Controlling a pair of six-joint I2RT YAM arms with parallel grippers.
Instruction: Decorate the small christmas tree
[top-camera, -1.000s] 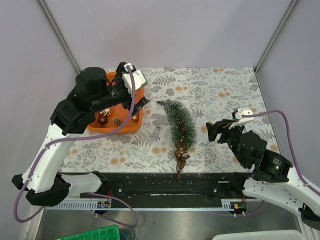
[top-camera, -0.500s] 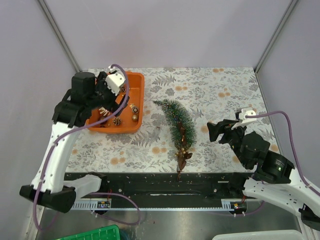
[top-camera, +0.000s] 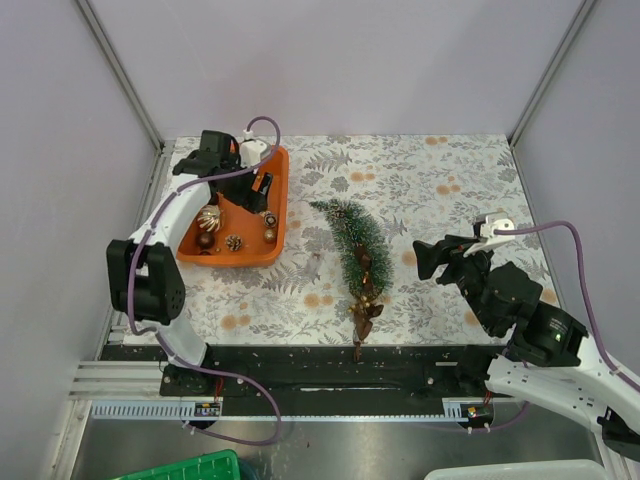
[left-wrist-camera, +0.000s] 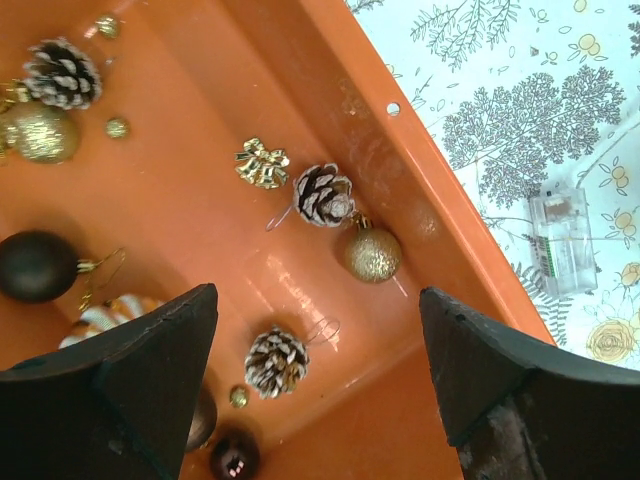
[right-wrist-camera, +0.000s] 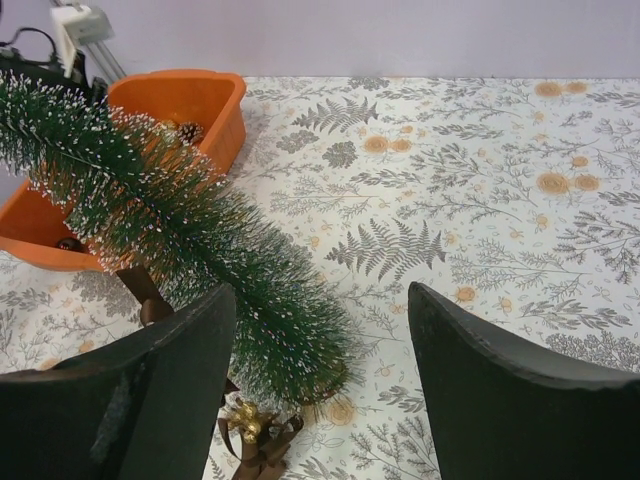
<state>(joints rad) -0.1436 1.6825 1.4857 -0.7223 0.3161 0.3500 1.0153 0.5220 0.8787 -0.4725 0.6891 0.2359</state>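
Observation:
The small christmas tree lies on its side on the patterned cloth, tip toward the far left, with a brown and gold bow by its near end. My left gripper hangs open over the right part of the orange tray. In the left wrist view, the left gripper holds nothing; a frosted pine cone lies just below the gap. My right gripper is open to the right of the tree. The right wrist view shows the right gripper empty, facing the tree.
The tray holds another pine cone, a gold glitter ball, a small gold bow and a dark ball. A clear plastic box lies on the cloth beside the tray. Grey walls enclose the table.
My left arm has dropped and reached farther back, bringing its gripper from the tray's right edge to over the ornaments. The right arm and the tree have barely moved.

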